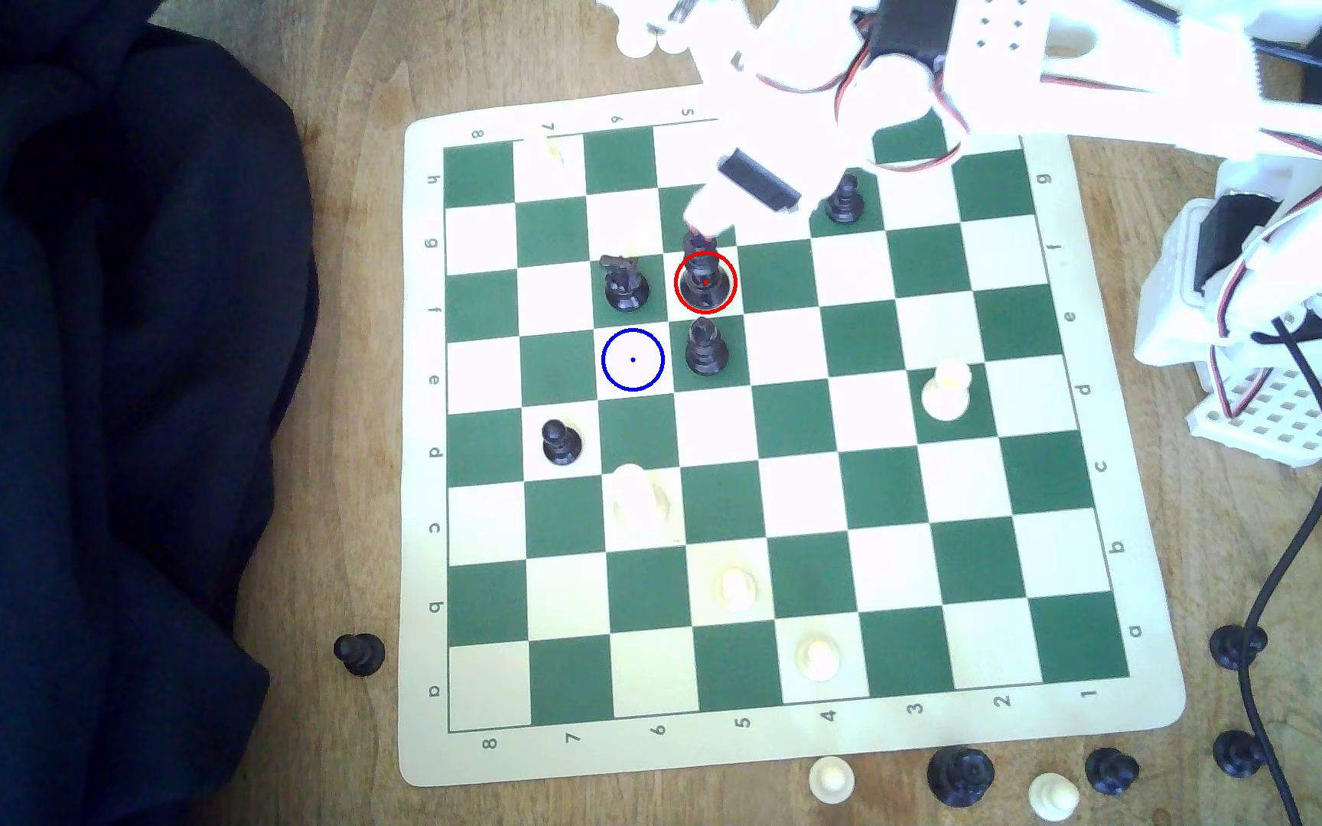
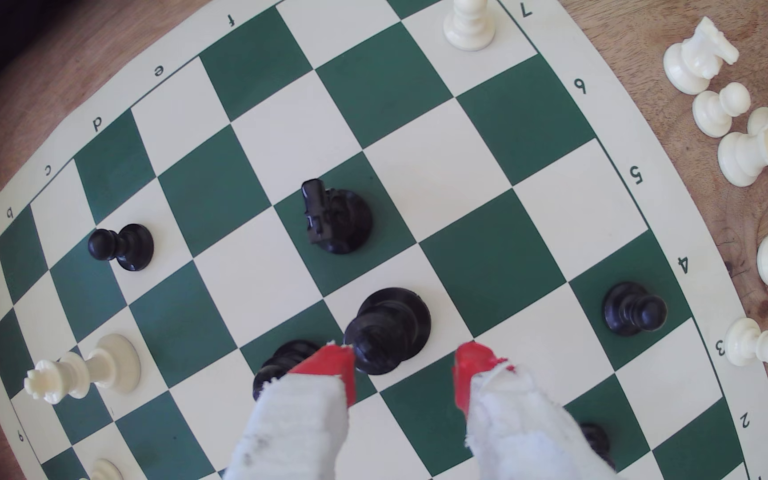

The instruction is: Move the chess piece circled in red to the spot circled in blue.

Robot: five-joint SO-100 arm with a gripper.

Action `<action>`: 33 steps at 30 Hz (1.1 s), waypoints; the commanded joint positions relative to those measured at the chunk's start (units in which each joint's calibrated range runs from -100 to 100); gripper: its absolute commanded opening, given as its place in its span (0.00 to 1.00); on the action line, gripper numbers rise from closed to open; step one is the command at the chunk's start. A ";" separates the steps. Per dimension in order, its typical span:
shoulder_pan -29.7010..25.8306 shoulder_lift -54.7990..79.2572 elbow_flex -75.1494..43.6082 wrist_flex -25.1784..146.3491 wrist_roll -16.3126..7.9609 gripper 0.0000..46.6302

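green-and-cream checkered vinyl chessboard (image 1: 801,492) | tall glossy black chess piece (image 2: 389,330) | red-tipped, white-wrapped gripper (image 2: 407,364) | thin blue ring on cream square (image 1: 632,360)

One board (image 1: 1151,699) – at least ten black pieces (image 1: 560,441).

The chess piece (image 1: 705,282) stands upright in the red ring; the gripper (image 1: 701,226) hangs just above its crown, at twelve o'clock. The spot (image 1: 632,359) lies at seven o'clock, unoccupied

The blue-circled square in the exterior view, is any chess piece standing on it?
No, the blue-circled square is bare; the nearest black pieces stand on neighbouring squares.
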 commanded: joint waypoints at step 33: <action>-2.28 9.39 -8.59 -2.09 -0.68 0.20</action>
